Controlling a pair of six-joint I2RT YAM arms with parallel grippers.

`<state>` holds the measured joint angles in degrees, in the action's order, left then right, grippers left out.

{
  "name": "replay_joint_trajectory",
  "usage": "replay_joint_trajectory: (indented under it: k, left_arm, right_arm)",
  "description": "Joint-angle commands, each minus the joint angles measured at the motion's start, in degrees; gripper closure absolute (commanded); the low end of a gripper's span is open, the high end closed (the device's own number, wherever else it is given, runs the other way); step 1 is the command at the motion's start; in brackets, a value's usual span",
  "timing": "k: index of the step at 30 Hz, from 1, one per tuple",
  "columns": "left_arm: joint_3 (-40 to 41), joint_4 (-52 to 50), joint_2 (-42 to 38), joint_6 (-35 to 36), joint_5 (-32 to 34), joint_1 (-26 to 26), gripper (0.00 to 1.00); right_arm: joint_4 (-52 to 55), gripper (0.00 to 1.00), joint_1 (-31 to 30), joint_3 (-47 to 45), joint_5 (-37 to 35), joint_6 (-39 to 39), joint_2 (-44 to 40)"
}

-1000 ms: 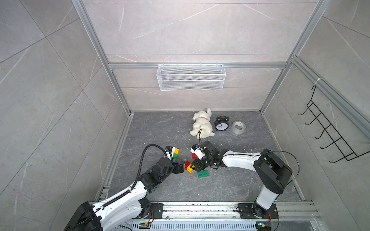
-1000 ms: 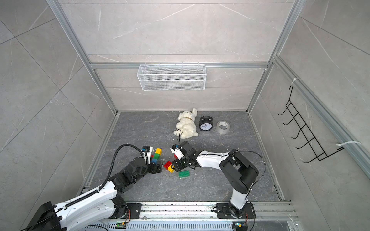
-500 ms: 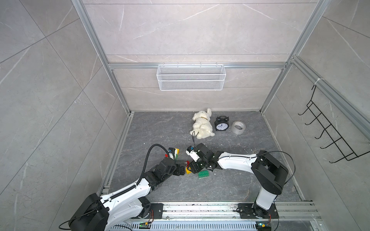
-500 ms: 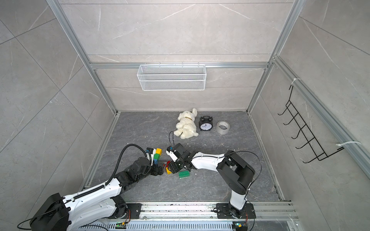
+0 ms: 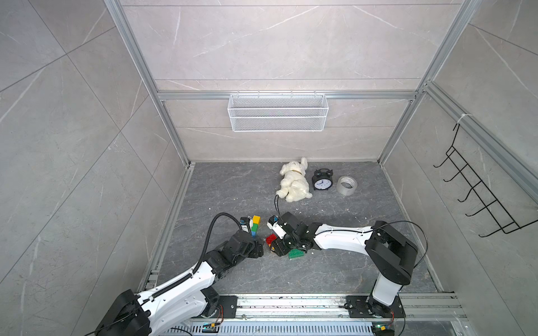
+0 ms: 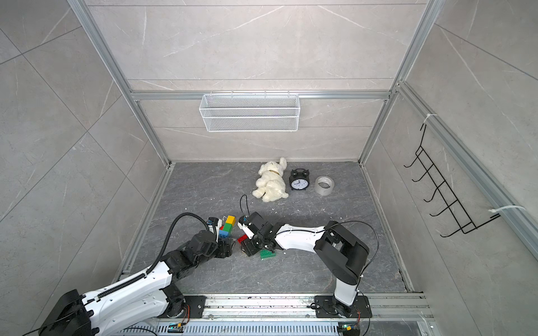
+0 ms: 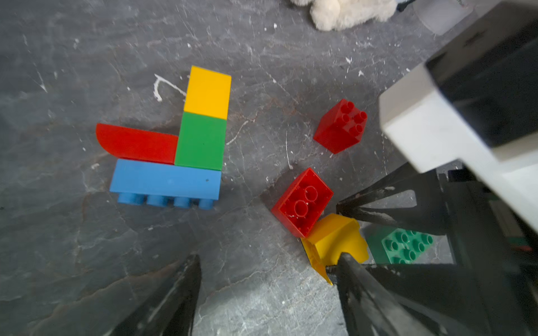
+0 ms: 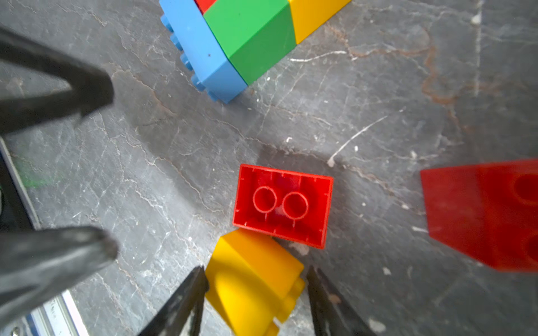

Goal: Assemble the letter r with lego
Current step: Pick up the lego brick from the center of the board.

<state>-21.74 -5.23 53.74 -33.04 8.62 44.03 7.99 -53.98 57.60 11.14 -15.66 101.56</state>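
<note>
The right hand (image 8: 256, 270) is open around a yellow curved brick (image 8: 250, 256) down at the surface (image 8: 174, 174), with an upturned red brick (image 8: 282, 203) touching that brick and a green plate (image 7: 404, 244) just beside it. The left hand (image 7: 269, 257) hovers close by, its fingers apart with nothing between them. Nearby lies the joined lego piece (image 7: 166, 180), blue, green, yellow and curved red, and a red square brick (image 7: 340, 128) lies apart from it.
</note>
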Motion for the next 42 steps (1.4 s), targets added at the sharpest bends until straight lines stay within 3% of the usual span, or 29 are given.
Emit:
replay_joint_trajectory:
  k: [1, 4, 10, 12, 15, 16, 30, 42]
  left_arm:
    - [-3.97, -1.16, 4.27, 0.02, -6.30, -0.17, 0.32]
    - [-4.88, -0.15, 7.47, -0.49, -9.69, -0.17, 0.42]
    - [-4.08, 0.60, 6.25, -3.68, -12.80, -0.17, 0.50]
    - [-3.44, 1.70, 5.75, -5.07, -14.63, -0.16, 0.60]
    - [-3.28, 2.43, 5.98, -6.50, -16.01, -0.12, 0.88]
    - [-3.34, 2.44, 6.32, -6.85, -16.21, -0.17, 0.90]
    - [-8.59, 4.08, 17.21, -8.36, -22.90, -0.09, 1.00]
    - [-6.55, -2.00, 16.10, -8.56, -20.18, -0.05, 1.00]
  right_arm:
    - [-0.32, 0.40, 0.37, -2.05, 0.54, -2.03, -4.62]
    - [-0.82, 0.40, 0.88, -2.57, 1.91, -2.59, -5.93]
    - [-5.84, 0.39, 4.49, -6.94, 6.36, -5.89, -7.91]
    - [-7.11, 0.39, 5.69, -7.73, 7.29, -6.42, -7.93]
    - [-7.97, 0.40, 6.45, -7.73, 8.41, -6.75, -6.72]
    - [-8.28, 0.41, 6.58, -7.60, 8.75, -6.89, -6.17]
    - [-7.06, 0.51, 7.31, -6.93, 5.62, -6.76, -2.88]
    - [-6.76, 0.51, 7.31, -6.08, 7.79, -5.94, -2.03]
